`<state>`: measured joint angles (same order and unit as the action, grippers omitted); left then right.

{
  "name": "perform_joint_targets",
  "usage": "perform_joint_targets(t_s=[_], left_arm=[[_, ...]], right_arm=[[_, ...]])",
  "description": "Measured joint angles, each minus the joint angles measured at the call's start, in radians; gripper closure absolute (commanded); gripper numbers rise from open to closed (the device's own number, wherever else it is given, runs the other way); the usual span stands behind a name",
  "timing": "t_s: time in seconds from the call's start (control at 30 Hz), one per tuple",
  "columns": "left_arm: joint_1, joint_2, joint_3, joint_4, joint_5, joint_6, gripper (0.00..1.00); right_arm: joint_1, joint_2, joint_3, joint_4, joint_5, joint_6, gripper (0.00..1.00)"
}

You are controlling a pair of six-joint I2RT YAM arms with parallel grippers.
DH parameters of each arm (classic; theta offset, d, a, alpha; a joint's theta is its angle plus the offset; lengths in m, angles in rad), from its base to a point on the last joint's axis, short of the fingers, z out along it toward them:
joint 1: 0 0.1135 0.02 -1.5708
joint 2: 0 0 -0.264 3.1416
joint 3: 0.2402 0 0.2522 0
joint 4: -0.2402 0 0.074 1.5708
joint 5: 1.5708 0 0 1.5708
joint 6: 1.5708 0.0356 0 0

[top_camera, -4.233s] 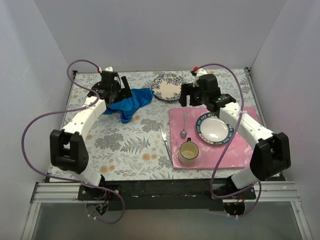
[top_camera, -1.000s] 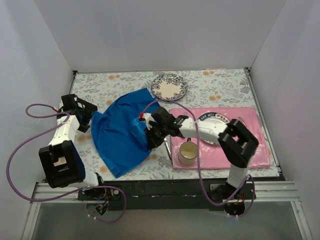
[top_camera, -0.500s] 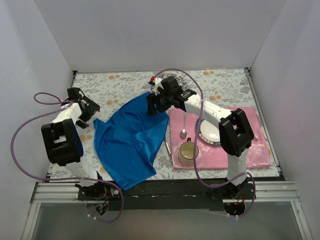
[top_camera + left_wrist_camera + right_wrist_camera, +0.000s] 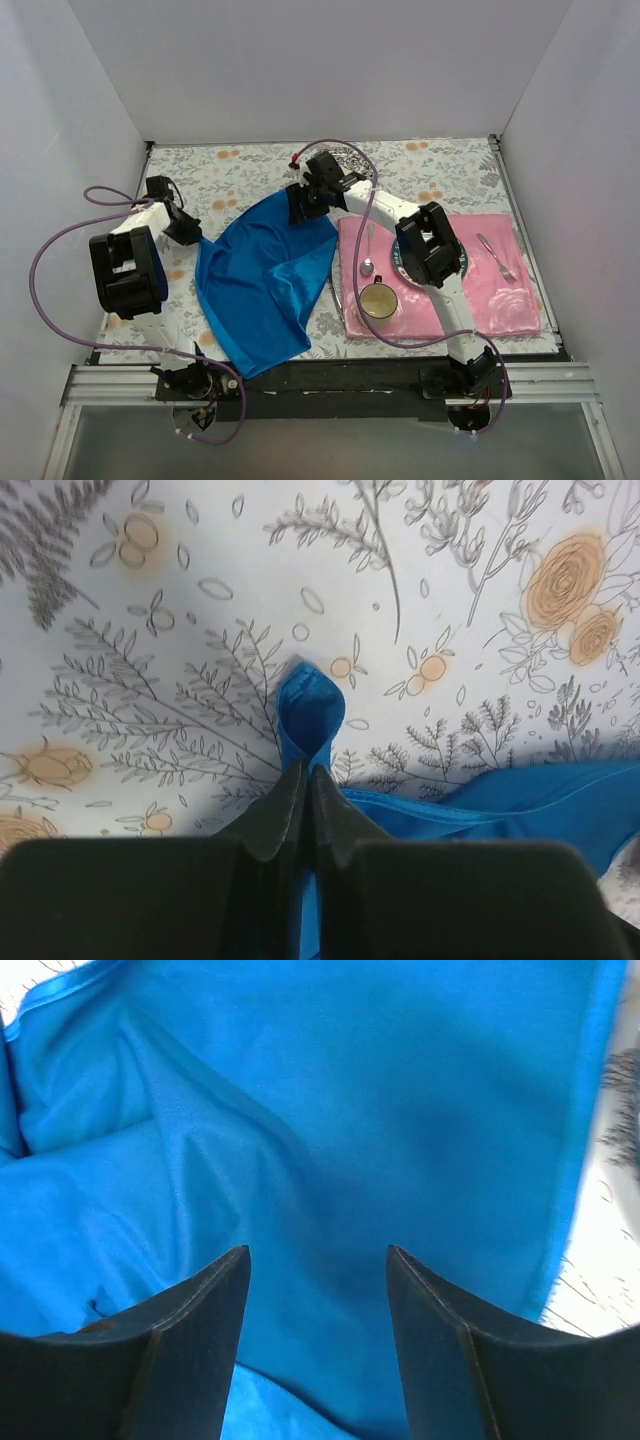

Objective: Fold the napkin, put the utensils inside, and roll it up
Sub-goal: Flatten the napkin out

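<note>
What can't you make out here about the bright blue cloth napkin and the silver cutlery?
- Top view: silver metal knife, only a sliver beside the edge of the bright blue cloth napkin.
- Top view: white dark-rimmed plate, mostly covered by the right arm.
- Right wrist view: whether the open right gripper touches the cloth.
- Left wrist view: how much cloth the left gripper pinches; its fingers hide it.

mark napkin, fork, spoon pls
napkin (image 4: 262,285), top external view, middle of the spread blue cloth
fork (image 4: 497,258), top external view, about halfway along its length
spoon (image 4: 367,267), top external view, on its bowl
</note>
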<state>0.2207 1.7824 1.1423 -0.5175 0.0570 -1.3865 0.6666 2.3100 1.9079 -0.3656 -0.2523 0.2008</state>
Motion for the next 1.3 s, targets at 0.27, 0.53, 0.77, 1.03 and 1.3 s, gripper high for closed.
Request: perform_joint_targets(t_s=[0.27,0.53,0.77,1.03,1.3], left_arm=[[-0.001,-0.066,0.074,-0.09,-0.322,-0.071,1.0],[-0.005,-0.257,0.04,-0.227,-0.574,-0.087,0.07],[-0.154,-0.246,0.089,-0.134,-0.4,0.086,0.39],[-0.211,0.065,0.226,0.027,0.0,0.132,0.58],[-0.209,0.217,0.226,0.079,0.157,0.091,0.64]], right_arm=[[0.001,0.061,0.094,0.029,-0.039,0.04,0.41],[0.001,0.051,0.079,0.028,-0.089,0.058,0.4],[0.006,-0.044,-0.049,-0.001,-0.121,0.047,0.32],[0.089,-0.157,-0.105,-0.057,-0.068,-0.023,0.32],[0.118,-0.191,-0.153,-0.081,-0.029,-0.026,0.33]])
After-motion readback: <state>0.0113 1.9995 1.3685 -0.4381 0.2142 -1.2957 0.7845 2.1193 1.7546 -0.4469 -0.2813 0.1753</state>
